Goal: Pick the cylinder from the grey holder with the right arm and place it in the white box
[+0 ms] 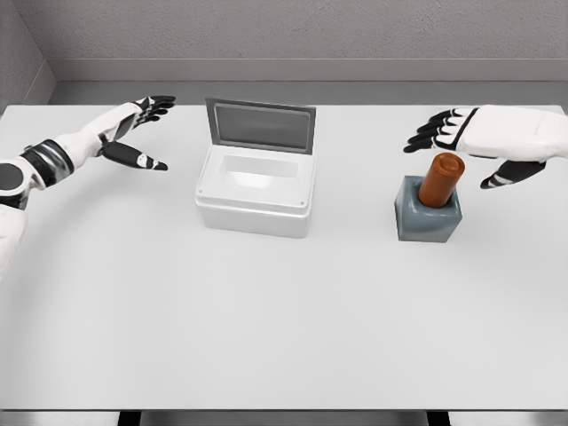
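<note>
Rigid, probably light and smooth brown cylinder [441, 178] tilted in grey holder [428, 219]; spread right hand [470, 146] should wrap its exposed upper half.

Both arms are glossy white shells with a black-and-silver ring joint behind the left hand [133, 124], and the right hand [475, 142] matches it, chunky white palm, black fingers with little white knuckles.
</note>
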Robot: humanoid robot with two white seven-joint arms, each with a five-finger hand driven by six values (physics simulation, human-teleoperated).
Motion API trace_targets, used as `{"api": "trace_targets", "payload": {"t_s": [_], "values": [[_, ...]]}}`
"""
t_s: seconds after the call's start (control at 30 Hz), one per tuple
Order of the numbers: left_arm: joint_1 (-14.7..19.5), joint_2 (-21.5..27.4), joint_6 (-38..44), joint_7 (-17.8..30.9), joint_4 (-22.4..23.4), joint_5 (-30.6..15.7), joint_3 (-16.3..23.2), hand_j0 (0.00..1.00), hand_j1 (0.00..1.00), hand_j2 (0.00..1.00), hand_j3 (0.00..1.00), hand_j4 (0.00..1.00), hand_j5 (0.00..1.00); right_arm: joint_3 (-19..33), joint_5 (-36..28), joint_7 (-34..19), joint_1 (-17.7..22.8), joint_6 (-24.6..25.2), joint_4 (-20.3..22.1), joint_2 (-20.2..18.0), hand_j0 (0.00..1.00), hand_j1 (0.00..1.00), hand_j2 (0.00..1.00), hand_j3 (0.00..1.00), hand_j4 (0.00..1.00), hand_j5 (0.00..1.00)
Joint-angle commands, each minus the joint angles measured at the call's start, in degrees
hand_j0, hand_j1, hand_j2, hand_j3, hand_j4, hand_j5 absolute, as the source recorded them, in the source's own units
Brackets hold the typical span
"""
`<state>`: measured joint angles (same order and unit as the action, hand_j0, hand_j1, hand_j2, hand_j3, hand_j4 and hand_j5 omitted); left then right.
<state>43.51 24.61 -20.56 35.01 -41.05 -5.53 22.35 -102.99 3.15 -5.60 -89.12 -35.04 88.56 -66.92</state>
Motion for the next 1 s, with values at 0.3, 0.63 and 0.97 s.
{"api": "trace_targets", "payload": {"t_s": [0.3, 0.63, 0.97], "values": [[0.1, -0.9, 0.0, 0.0, 0.3, -0.4, 0.0, 1.0, 1.0, 1.0, 1.0, 1.0, 1.0, 0.1, -0.2, -0.1, 0.1, 0.0, -0.1, 1.7, 1.0, 1.0, 1.0, 1.0, 1.0, 1.0], [1.1, -0.9, 0.0, 0.0, 2.2, -0.5, -0.2, 1.0, 1.0, 1.0, 1.0, 1.0, 1.0, 0.4, 0.2, -2.1, 1.6, 0.0, -1.2, 2.2, 1.0, 1.0, 1.0, 1.0, 1.0, 1.0], [3.3, -1.1, -0.6, 0.0, 8.4, -0.4, 0.1, 1.0, 1.0, 1.0, 1.0, 1.0, 1.0, 0.4, -0.3, -2.0, 2.2, 0.0, -2.5, 3.2, 1.0, 1.0, 1.0, 1.0, 1.0, 1.0]]}}
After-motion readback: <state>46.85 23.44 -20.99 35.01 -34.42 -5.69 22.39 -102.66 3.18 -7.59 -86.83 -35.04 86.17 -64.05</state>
